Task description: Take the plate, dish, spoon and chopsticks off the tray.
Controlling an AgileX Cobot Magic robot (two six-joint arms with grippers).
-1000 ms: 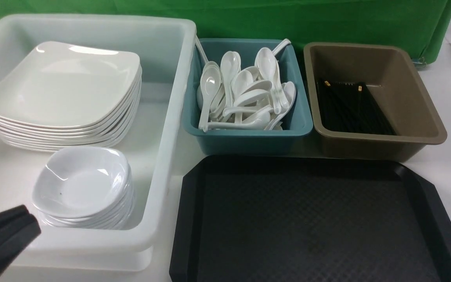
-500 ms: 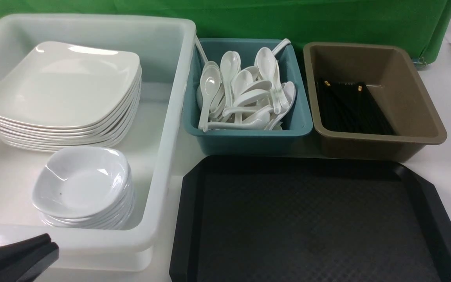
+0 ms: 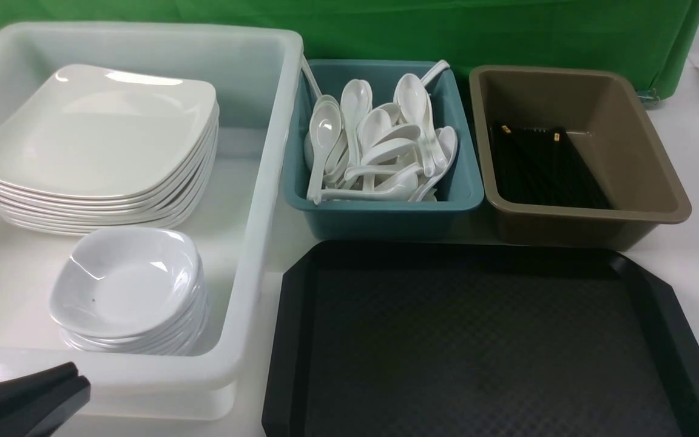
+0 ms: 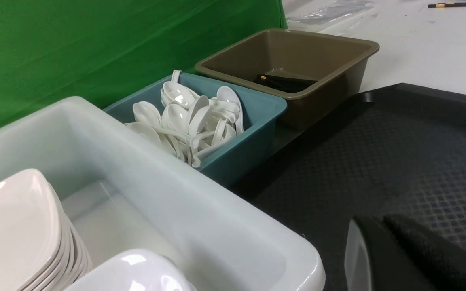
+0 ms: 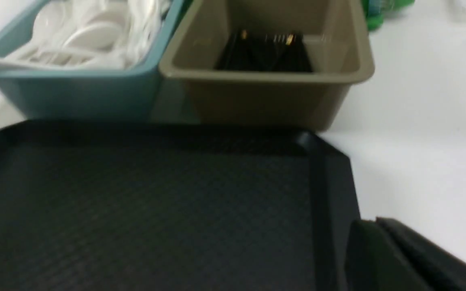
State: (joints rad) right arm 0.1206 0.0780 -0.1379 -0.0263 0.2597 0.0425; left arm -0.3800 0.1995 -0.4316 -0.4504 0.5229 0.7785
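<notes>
left claw (image 3: 73,382), front view: two black fingers enter low at the near left corner of the frame, lying flat against each other with no gap showing and nothing held between them, tips pointing forward and to the right. left claw (image 4: 382,226), left wrist view: the same closed pair fills the near corner, one finger with a rough padded face, the other smooth and glossy along its edge. right claw (image 5: 372,226), right wrist view: black fingers pressed together and empty, blurred; this arm does not appear in the front view.
</notes>
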